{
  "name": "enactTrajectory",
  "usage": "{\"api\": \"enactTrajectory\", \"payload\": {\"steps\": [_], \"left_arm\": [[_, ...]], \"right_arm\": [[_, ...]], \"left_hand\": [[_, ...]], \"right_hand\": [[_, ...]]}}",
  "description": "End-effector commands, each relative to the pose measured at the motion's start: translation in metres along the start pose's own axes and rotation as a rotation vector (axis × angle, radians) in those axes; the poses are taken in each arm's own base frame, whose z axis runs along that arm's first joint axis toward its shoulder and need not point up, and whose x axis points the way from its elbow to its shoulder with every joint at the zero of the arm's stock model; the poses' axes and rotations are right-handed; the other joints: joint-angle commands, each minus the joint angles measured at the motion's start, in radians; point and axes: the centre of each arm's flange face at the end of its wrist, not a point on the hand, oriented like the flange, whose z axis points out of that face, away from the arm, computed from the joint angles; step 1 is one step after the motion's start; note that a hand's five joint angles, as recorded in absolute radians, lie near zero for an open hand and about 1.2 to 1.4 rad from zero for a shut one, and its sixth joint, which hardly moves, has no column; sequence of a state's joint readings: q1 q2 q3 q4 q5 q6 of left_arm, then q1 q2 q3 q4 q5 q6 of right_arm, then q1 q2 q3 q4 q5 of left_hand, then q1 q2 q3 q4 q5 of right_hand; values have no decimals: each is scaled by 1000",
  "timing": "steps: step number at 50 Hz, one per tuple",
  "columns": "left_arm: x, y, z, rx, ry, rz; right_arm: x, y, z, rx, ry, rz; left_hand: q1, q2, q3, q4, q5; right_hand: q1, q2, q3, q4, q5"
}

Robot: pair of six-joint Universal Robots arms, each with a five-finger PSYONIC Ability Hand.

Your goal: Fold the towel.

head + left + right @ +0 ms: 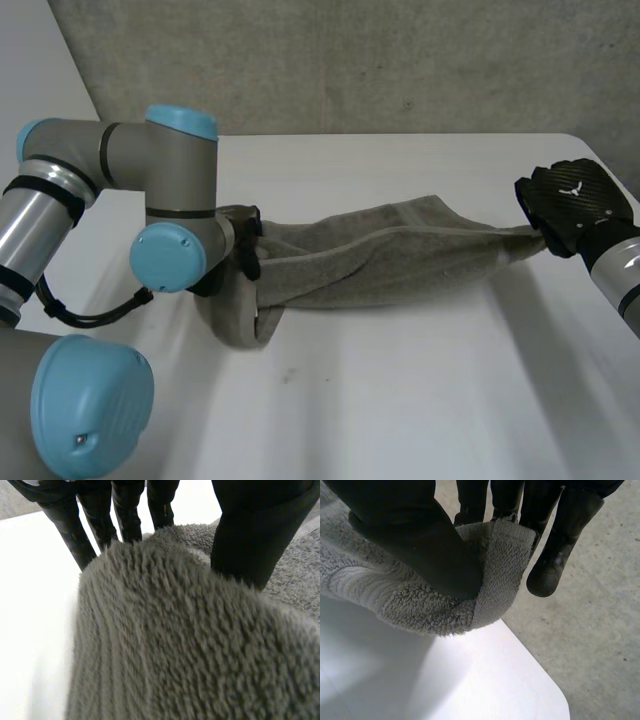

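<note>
Head view: the towel (400, 255) spans mid-frame left to right, right hand (575, 205) pinching one end, left hand (244, 250) apparently gripping the other.

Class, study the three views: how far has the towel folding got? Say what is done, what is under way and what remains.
Done: the black left hand pinches one end of the grey terry towel, the black right hand the other. In hand: the towel is stretched, bunched, between them over the white table. Left: no flat fold is laid yet.
</note>
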State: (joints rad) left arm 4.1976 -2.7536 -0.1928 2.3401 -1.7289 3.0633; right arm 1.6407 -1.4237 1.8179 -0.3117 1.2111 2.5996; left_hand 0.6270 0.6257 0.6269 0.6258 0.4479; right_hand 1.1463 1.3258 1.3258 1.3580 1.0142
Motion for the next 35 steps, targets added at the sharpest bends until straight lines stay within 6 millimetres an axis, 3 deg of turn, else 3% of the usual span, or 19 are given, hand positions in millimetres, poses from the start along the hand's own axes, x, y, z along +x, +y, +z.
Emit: {"api": "enactTrajectory", "payload": {"steps": [1,4,9,15,23,25,30,35], "left_arm": [[2,-22,-31,43,-27,7],[3,-28,-39,54,-19,6],[4,-54,-71,136,5,-2],[9,-58,-87,167,35,-1],[5,-41,-103,232,61,1],[2,-28,-106,223,58,1],[0,-2,-103,160,51,12],[-3,10,-95,138,41,11]], "right_arm": [[7,4,4,-12,18,4],[7,5,4,-14,18,6],[6,6,4,-19,15,10],[6,7,3,-25,14,12],[5,8,2,-31,10,15],[4,9,2,-34,8,15],[2,10,2,-38,0,18],[-1,14,2,-49,-10,23]], "left_hand": [[109,110,109,110,114],[112,113,112,113,117],[86,87,86,87,90],[68,69,68,69,73],[71,72,71,72,75],[71,72,71,72,75],[71,72,71,72,75],[74,75,74,75,78]], "right_hand": [[250,70,70,38,208],[250,70,70,38,208],[250,70,70,38,208],[250,70,70,38,208],[250,70,70,38,208],[250,70,70,38,208],[250,70,70,38,208],[250,70,70,38,208]]}}
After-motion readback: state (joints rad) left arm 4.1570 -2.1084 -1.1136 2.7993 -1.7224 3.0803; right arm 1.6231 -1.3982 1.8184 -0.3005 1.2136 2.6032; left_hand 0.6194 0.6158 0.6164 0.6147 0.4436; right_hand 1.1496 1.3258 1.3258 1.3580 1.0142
